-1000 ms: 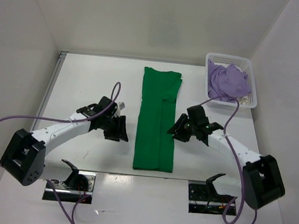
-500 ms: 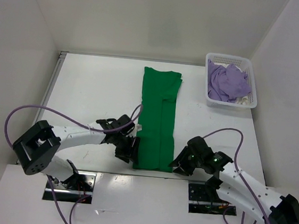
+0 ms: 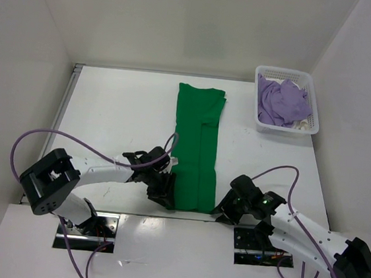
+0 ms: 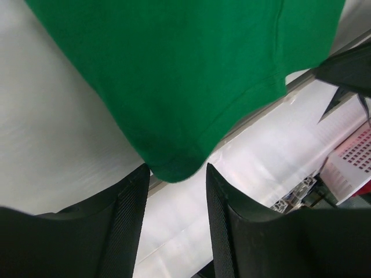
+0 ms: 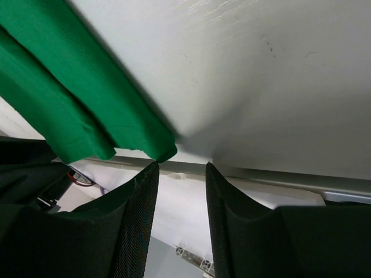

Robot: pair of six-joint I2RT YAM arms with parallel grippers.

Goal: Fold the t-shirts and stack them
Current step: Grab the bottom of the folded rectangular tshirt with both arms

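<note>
In the top external view, the green t-shirt [image 3: 196, 147] is lying as a long folded strip down the middle of the table [image 3: 115, 112], its near hem reaching the front edge. The lavender t-shirt [image 3: 279, 101] is sitting bunched in the basket [image 3: 316, 123] at the far right, with a sliver of cream-white cloth [image 3: 302, 125] showing beside it. The left gripper [image 3: 165, 191] and the right gripper [image 3: 223, 209] are crouching at the strip's 2 near corners, but their bodies are hiding the tips, so this view is not telling whether cloth is caught. The left wrist view is settling that: the jaws are standing apart with the rounded corner poking between the fingers [image 4: 130, 220], and nothing is being pinched. It is also showing the corner seeming to hang over the table's lip, which the overhead picture is not revealing. The right wrist view is showing the other jaws equally parted and holding nothing, with the corner lying just beyond the tips. Only here are 2 separate green lobes appearing at that corner. That is where I am seeing the risk: a close could be catching 1 layer alone, so lifting would be pulling the fold open. An uneven grip between the 2 arms would be skewing the next fold.
</note>
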